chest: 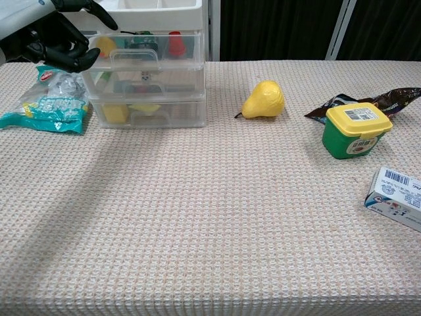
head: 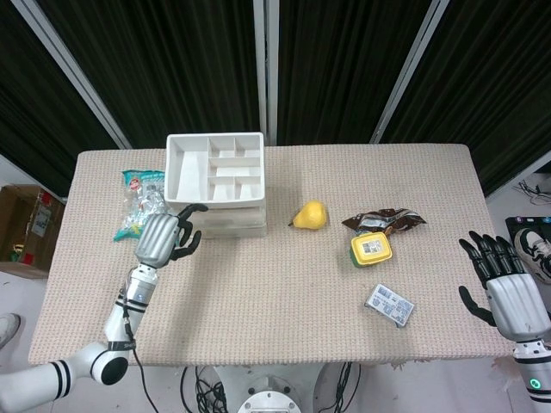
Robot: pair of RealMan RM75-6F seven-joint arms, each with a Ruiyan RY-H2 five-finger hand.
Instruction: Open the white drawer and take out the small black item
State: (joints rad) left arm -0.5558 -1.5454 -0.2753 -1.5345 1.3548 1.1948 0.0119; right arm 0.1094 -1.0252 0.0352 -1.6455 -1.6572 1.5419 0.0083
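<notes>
The white drawer unit (head: 215,182) stands at the back left with an open divided tray on top. In the chest view its clear drawer fronts (chest: 148,79) sit flush, and a small dark item (chest: 139,43) shows through the top one between a yellow and a red thing. My left hand (head: 162,238) hovers at the unit's front left corner, fingers loosely curved and holding nothing; in the chest view the left hand (chest: 49,36) is raised level with the top drawer. My right hand (head: 508,291) hangs off the table's right edge, fingers spread and empty.
A teal snack bag (head: 140,205) lies left of the drawers, close behind my left hand. A yellow pear (head: 310,215), a brown wrapper (head: 383,220), a green jar with a yellow lid (head: 371,249) and a white barcoded box (head: 389,304) sit right of centre.
</notes>
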